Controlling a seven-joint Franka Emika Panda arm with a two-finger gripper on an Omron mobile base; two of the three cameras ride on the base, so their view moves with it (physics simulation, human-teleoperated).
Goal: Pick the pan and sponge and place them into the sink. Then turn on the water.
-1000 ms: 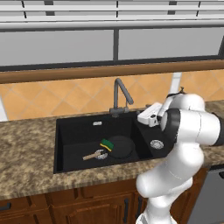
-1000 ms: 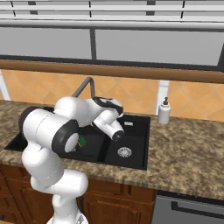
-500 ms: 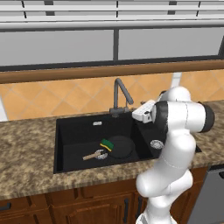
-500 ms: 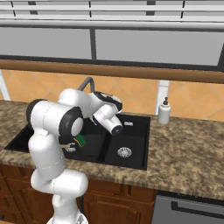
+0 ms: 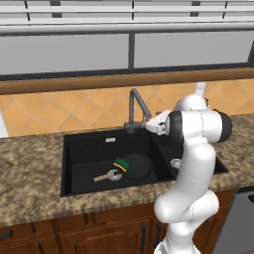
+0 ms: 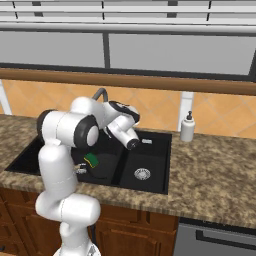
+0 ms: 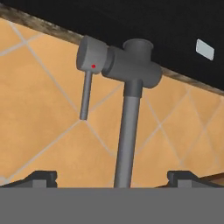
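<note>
The black pan [image 5: 137,166] lies in the large basin of the sink [image 5: 74,163], its wooden handle pointing left. On the pan's left rim rests the green and yellow sponge [image 5: 120,163], also seen as the sponge [image 6: 91,159] in the right base view. My gripper [image 5: 149,125] hovers just right of the grey faucet [image 5: 134,106], above the sink's back edge. In the hand view my gripper [image 7: 113,177] is open, the faucet's neck [image 7: 127,140] standing between the fingertips [image 7: 42,176] and its lever [image 7: 86,94] off to one side. No water runs from the spout.
A white soap dispenser [image 6: 188,127] stands on the granite counter right of the sink [image 6: 167,150]. The small basin holds a silver drain [image 6: 142,173]. Tiled wall and a wooden sill rise behind the faucet. A dishwasher front [image 6: 215,240] sits below at right.
My hand has swung left and back from above the small basin toward the faucet's base, staying open. Pan and sponge have not moved.
</note>
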